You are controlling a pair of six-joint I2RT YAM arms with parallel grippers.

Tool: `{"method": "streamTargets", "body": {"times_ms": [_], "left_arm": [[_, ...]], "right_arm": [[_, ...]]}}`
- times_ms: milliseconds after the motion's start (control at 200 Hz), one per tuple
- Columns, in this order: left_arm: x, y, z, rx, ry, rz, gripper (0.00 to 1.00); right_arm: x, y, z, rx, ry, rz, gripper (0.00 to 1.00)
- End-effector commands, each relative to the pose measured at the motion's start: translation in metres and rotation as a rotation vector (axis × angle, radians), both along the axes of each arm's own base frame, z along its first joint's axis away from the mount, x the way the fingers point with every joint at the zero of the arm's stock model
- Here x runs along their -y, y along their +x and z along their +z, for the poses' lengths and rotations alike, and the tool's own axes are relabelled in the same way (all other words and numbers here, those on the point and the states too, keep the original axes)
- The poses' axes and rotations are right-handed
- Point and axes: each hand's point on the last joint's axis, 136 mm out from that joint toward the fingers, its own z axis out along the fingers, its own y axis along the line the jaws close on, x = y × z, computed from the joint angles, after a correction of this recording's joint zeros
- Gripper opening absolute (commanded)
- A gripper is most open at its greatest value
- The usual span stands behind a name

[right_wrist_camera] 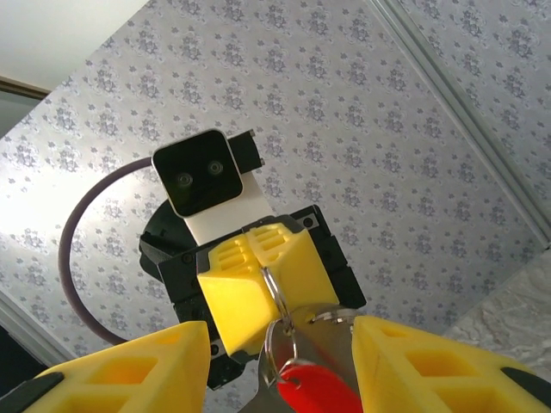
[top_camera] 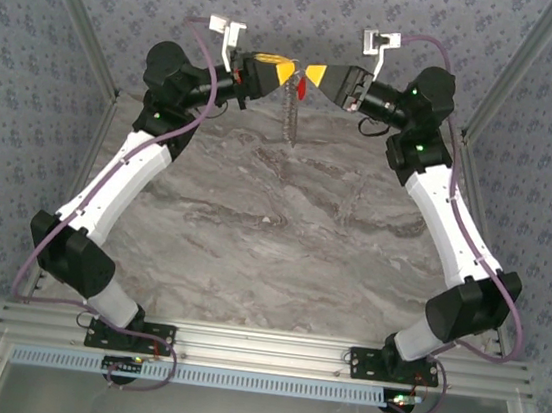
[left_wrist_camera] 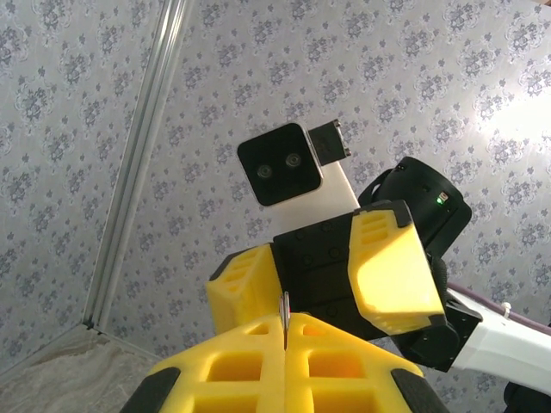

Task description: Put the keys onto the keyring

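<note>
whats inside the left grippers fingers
The keyring, pinched between the left gripper's shut fingers, with the red key hanging below. How much ring sits between them is covered.

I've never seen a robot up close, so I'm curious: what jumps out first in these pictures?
The left end effector and right end effector, both tipped in bright yellow, meet nose to nose above the far edge of the marble table. Between them dangle the tiny red key and a thin metal keyring. The left one pinches the ring, while the right one's jaws stand open around it.
</note>
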Motion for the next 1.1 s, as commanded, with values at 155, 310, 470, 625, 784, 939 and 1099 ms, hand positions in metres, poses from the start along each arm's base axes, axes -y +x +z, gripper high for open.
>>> {"method": "streamTargets", "body": {"times_ms": [155, 310, 470, 625, 784, 939, 1099], "left_arm": [[-0.006, -0.008, 0.026, 0.070, -0.038, 0.005, 0.00], [-0.005, -0.008, 0.025, 0.066, -0.037, 0.007, 0.00], [-0.005, -0.007, 0.024, 0.061, -0.036, 0.007, 0.00], [-0.005, -0.006, 0.022, 0.055, -0.033, 0.008, 0.00], [-0.005, -0.006, 0.021, 0.052, -0.032, 0.007, 0.00], [-0.004, -0.005, 0.019, 0.046, -0.026, 0.005, 0.00], [-0.004, -0.006, 0.017, 0.044, -0.021, 0.004, 0.00]], "right_arm": [[0.002, -0.008, 0.006, 0.061, -0.053, -0.056, 0.46], [0.001, -0.009, 0.007, 0.067, -0.059, -0.056, 0.46], [0.000, -0.010, 0.009, 0.074, -0.063, -0.057, 0.46], [-0.002, -0.012, 0.010, 0.081, -0.070, -0.056, 0.46], [-0.003, -0.014, 0.013, 0.090, -0.070, -0.056, 0.43], [-0.006, -0.014, 0.012, 0.090, -0.071, -0.054, 0.38], [-0.009, -0.015, 0.011, 0.089, -0.078, -0.044, 0.22]]}}
